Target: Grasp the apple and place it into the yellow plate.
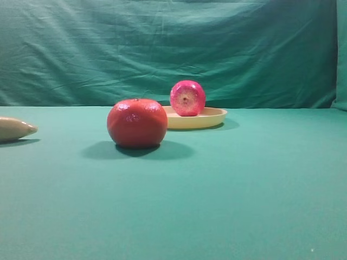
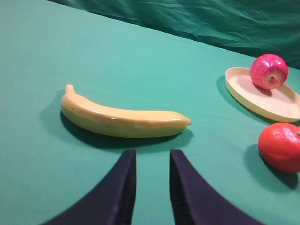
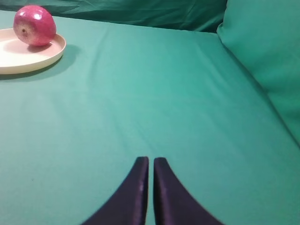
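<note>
Seemingly finished: apple [image 1: 187, 98] resting in yellow plate [image 1: 212, 117], nothing left. Left gripper [image 2: 152, 161] narrowly parted and empty; right gripper [image 3: 151, 161] pinched together, empty.

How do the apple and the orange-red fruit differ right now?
The apple is glossy magenta-red; the orange-red fruit is duller orange-red. The apple sits in the yellow plate; the orange-red fruit rests on the green cloth beside it. Both are round, similar in size and free of either gripper.

Light: you get even, fairly bright overhead light.
Shadows: soft dark patch under the tomato-like fruit.
Glare: small highlights on the apple [image 2: 269, 71].
Focus: exterior view slightly soft.
</note>
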Tool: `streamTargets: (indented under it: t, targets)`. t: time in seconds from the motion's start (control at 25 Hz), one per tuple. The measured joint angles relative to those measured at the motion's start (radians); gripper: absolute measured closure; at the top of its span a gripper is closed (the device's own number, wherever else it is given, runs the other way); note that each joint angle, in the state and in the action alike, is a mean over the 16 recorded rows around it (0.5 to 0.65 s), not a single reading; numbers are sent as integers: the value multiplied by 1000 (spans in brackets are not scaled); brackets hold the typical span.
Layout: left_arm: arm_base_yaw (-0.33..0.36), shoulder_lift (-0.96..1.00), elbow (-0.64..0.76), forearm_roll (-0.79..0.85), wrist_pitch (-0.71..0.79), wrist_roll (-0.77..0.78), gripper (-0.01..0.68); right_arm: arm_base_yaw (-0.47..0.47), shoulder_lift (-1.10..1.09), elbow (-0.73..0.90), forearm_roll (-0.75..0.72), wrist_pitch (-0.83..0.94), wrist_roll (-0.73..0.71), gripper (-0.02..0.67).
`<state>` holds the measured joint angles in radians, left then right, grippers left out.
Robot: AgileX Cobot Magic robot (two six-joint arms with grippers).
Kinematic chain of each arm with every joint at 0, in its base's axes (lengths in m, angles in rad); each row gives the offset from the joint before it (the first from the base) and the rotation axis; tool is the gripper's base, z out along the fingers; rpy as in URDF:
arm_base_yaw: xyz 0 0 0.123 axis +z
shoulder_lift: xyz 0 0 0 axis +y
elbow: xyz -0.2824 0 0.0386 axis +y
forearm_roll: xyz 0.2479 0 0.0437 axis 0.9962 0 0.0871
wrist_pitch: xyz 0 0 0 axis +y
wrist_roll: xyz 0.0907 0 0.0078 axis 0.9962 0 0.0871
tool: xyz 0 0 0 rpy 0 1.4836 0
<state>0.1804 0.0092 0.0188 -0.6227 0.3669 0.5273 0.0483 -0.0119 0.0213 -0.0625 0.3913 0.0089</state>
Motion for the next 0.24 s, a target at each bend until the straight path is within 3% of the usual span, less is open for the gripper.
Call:
streamTargets:
  t: [0.24]
  targets:
    - [0, 0, 0, 0, 0, 0, 516, 0, 0, 0, 0, 0, -1, 649]
